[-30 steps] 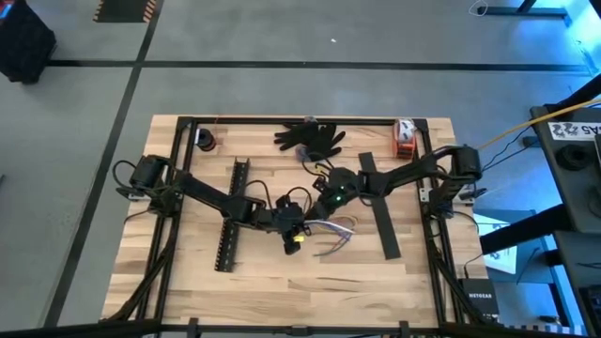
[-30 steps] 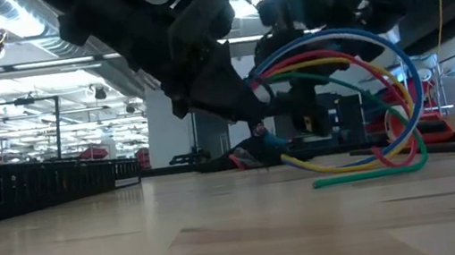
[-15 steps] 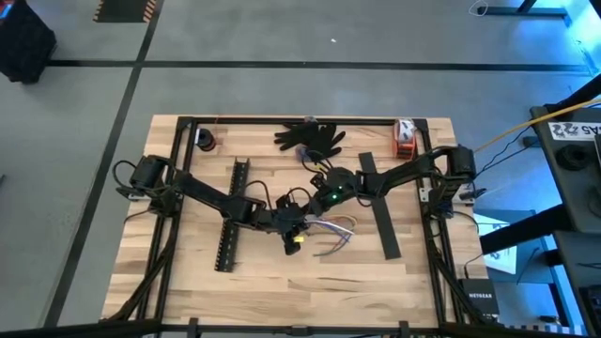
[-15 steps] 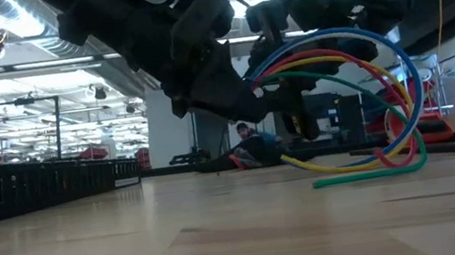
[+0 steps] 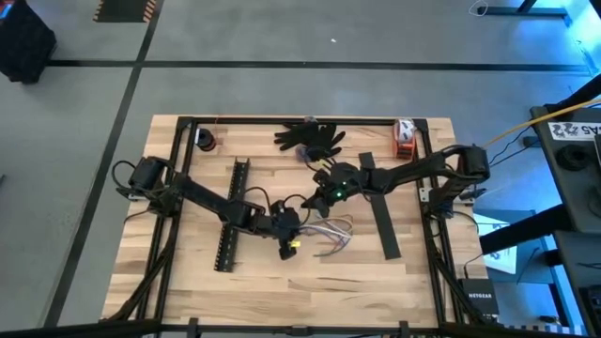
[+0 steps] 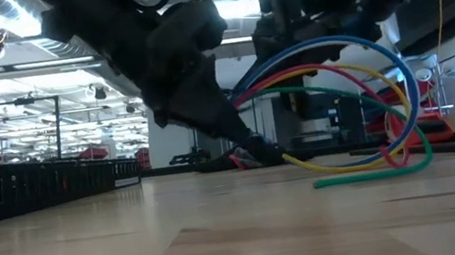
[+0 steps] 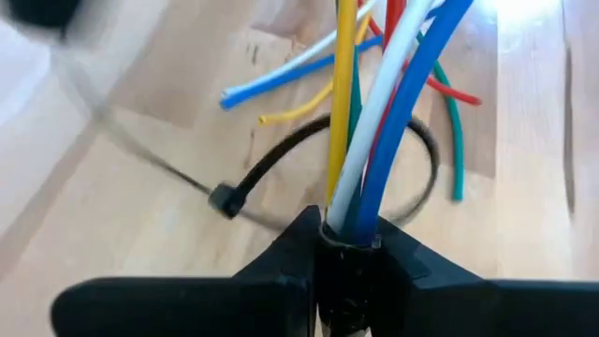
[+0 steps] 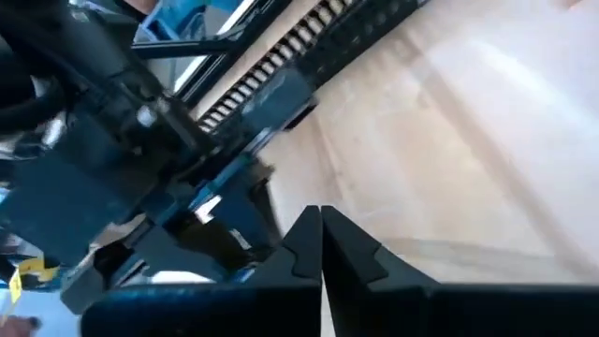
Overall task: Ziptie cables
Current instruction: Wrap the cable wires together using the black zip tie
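Note:
The cables (image 7: pixel 374 112), a bundle of yellow, white, blue, red and green wires, stick out of my left gripper (image 7: pixel 348 234), which is shut on them near the table's middle (image 5: pixel 286 228). They arch up and over (image 6: pixel 365 80), and their free ends (image 6: pixel 370 174) lie on the wood. A black zip tie (image 7: pixel 281 150) loops loosely around the bundle, its head (image 7: pixel 225 198) off to one side. My right gripper (image 8: pixel 321 229) is shut just beyond the bundle (image 5: pixel 312 197). My left gripper pinches the bundle's one end (image 7: pixel 351 220) between its two fingers, which slant down toward the table and lie across the wires. The held end is off the wood. My right gripper seems to hold the zip tie's tail (image 7: pixel 140 154), which runs blurred toward it; the contact itself is out of view.
A long black slotted channel (image 5: pixel 230 216) lies left of the bundle, and a flat black strip (image 5: pixel 380 216) lies to the right. Black gloves (image 5: pixel 312 137), an orange item (image 5: pixel 404 137) and a dark roll (image 5: pixel 207 139) sit along the far edge.
My right gripper has risen and drawn away from the bundle toward the far edge. My left gripper has tipped lower toward the table and the near edge, bringing the held end of the cables down with it; their free ends have stayed on the wood.

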`<state>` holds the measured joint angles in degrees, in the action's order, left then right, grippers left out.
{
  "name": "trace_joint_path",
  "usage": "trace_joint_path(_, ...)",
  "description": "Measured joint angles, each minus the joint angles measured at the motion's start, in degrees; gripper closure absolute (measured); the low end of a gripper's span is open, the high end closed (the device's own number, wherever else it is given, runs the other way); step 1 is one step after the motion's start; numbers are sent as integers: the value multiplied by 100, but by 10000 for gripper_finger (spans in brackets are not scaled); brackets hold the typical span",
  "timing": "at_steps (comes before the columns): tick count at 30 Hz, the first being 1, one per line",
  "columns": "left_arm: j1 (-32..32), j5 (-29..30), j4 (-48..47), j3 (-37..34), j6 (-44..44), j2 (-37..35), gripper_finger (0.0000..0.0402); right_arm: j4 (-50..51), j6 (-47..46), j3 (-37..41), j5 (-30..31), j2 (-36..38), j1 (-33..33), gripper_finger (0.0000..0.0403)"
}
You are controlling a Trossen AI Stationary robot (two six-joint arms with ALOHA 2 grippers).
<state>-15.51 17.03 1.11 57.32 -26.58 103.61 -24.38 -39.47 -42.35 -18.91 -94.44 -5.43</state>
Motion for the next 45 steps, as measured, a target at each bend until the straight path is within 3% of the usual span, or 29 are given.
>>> trace_joint_path(5,-26,10,-286,0,-62,0,356,707,384,-8,37,228,6,403)
trace_joint_path(11,-9,11,-191,0,-48,0,355,1346,-1107,-2,-299,153,15,387)
trace_joint_path(14,2,12,-167,0,-46,0,355,1336,-1121,-2,-289,54,36,350)
trace_joint_path(19,-25,-24,-120,0,85,0,355,1140,510,0,479,53,266,284)
trace_joint_path(25,-106,-52,-207,-2,362,42,355,1063,3844,-5,1338,-24,771,256)
trace_joint_path(30,-93,-51,-193,-2,451,42,355,1056,5201,-7,1790,-220,946,260)
trace_joint_path(38,-90,-49,-176,-4,450,44,354,968,5602,-6,2499,-623,955,267)
trace_joint_path(40,-90,-49,-177,-6,451,44,354,890,5810,-4,2702,-620,955,293)
trace_joint_path(43,-90,-49,-171,-4,431,44,354,896,5932,-4,2743,-586,951,370)
trace_joint_path(45,-90,-49,-168,-4,423,44,354,900,6004,-3,2751,-580,916,391)
